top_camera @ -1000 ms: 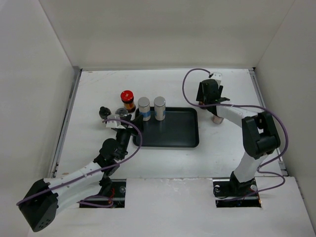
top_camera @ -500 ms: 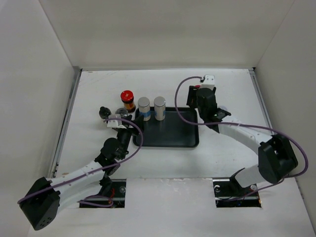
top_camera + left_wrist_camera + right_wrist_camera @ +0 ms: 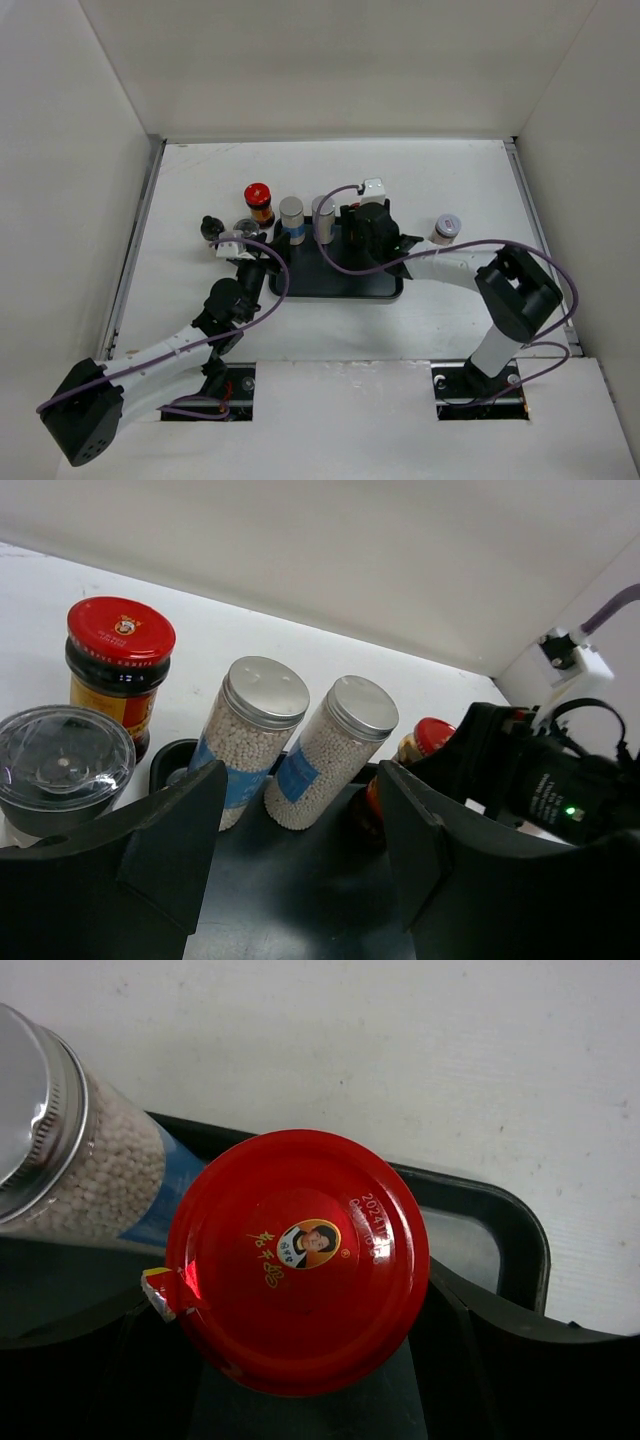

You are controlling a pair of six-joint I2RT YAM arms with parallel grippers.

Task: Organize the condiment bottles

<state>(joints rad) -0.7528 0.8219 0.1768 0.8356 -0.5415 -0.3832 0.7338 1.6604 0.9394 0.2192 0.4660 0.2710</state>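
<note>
A red-lidded jar [image 3: 298, 1258] sits between the fingers of my right gripper [image 3: 300, 1350], which is shut on it above the back of the black tray [image 3: 345, 275]. From overhead the right gripper [image 3: 367, 232] hides that jar. Two silver-capped cylinders [image 3: 291, 217] [image 3: 322, 212] stand at the tray's back left. Left of the tray are another red-lidded jar [image 3: 258, 200], a clear shaker [image 3: 243, 227] and a black-capped bottle [image 3: 210, 227]. A silvery-lidded jar [image 3: 446, 229] stands right of the tray. My left gripper [image 3: 300, 880] is open and empty at the tray's left edge.
White walls enclose the table on three sides. The right arm's purple cable [image 3: 500, 245] arcs over the table right of the tray. The tray's rim [image 3: 500, 1222] lies just beyond the held jar. The held jar [image 3: 425, 742] also shows beside the cylinders in the left wrist view.
My right arm has swung left from the table's far right to above the tray, carrying the red-lidded jar. The silvery-lidded jar now shows. The left arm has not moved.
</note>
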